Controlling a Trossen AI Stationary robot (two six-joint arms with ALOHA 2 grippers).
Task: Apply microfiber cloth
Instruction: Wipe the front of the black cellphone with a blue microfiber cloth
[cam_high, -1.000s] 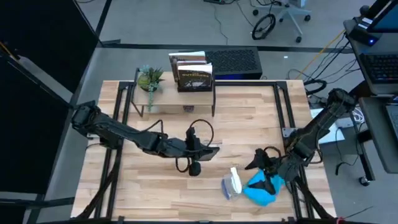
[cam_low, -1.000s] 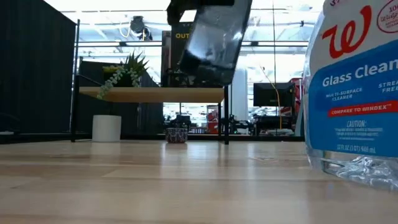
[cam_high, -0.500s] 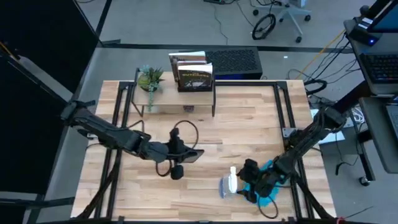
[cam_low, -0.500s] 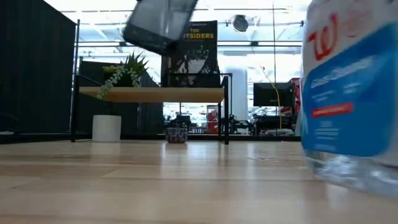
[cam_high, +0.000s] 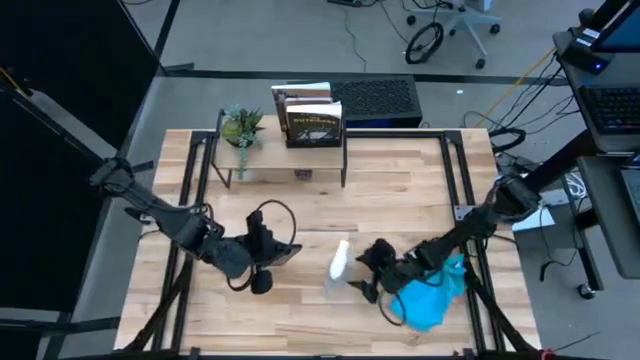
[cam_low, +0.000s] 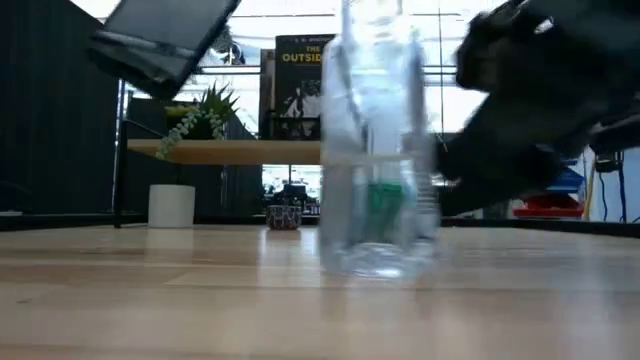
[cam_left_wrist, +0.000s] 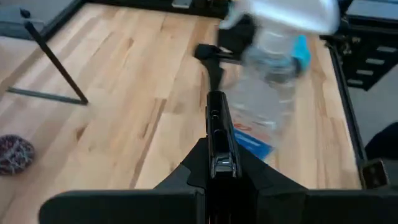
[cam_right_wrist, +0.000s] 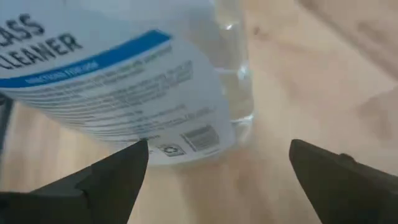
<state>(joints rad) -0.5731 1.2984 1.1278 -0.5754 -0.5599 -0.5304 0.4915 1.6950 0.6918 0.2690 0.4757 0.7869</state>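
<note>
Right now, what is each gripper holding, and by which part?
The left gripper holds the black phone by one end, edge-on between the jaws. The right gripper is open and holds nothing.

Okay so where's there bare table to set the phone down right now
Bare wood lies between the shelf and both grippers, and along the near-left edge. It is crowded near right, where the right gripper, spray bottle and microfiber cloth bunch together. The left gripper holds the phone.
</note>
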